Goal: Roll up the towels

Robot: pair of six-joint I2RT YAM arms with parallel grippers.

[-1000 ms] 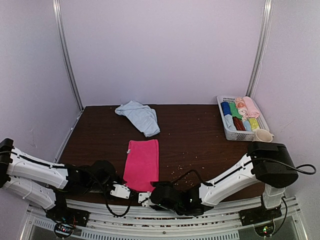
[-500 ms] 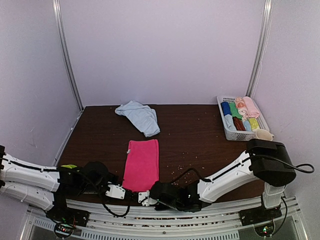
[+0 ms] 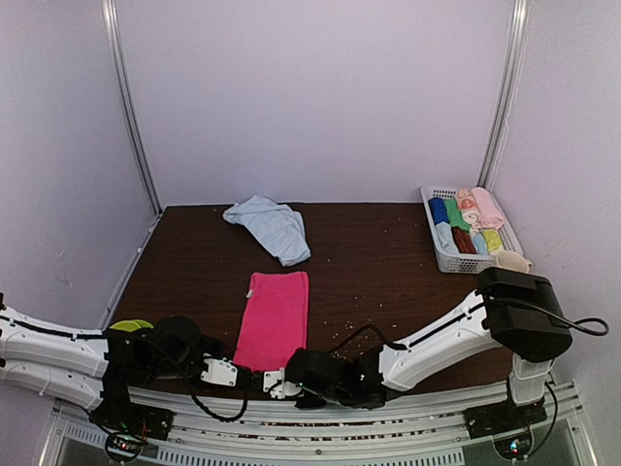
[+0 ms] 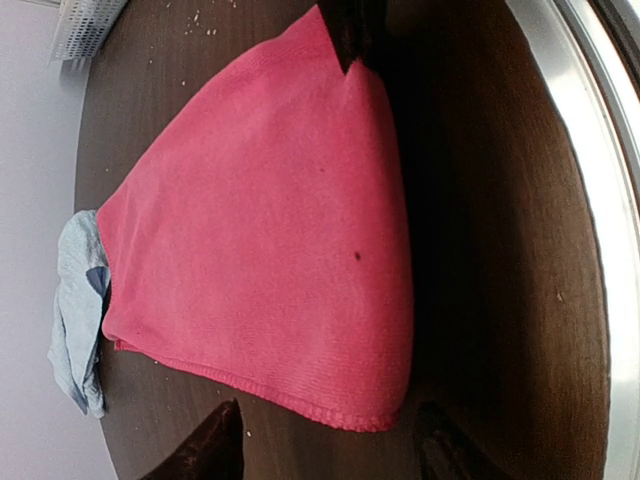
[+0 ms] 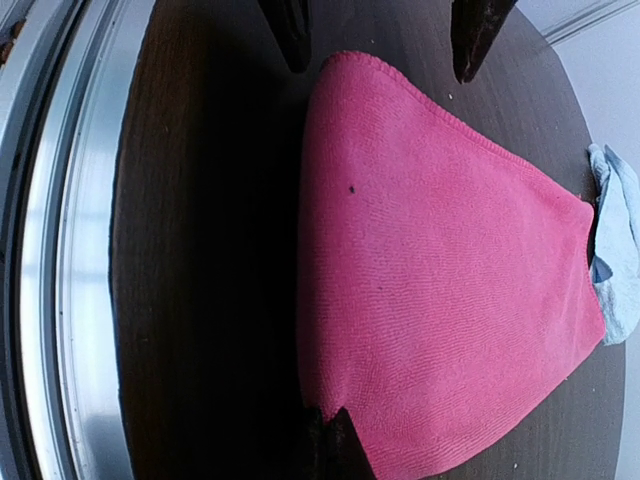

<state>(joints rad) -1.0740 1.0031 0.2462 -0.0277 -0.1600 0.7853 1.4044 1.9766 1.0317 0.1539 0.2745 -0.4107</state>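
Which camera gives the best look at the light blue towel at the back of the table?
The top external view: the light blue towel shows whole, crumpled on the table beyond the pink towel. The left wrist view catches only part of it past the pink towel's far end, and the right wrist view only a sliver at the frame's edge.

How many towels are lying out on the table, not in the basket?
2. The pink towel lies flat at the near edge; the light blue towel sits crumpled at the far edge. None looks hidden.
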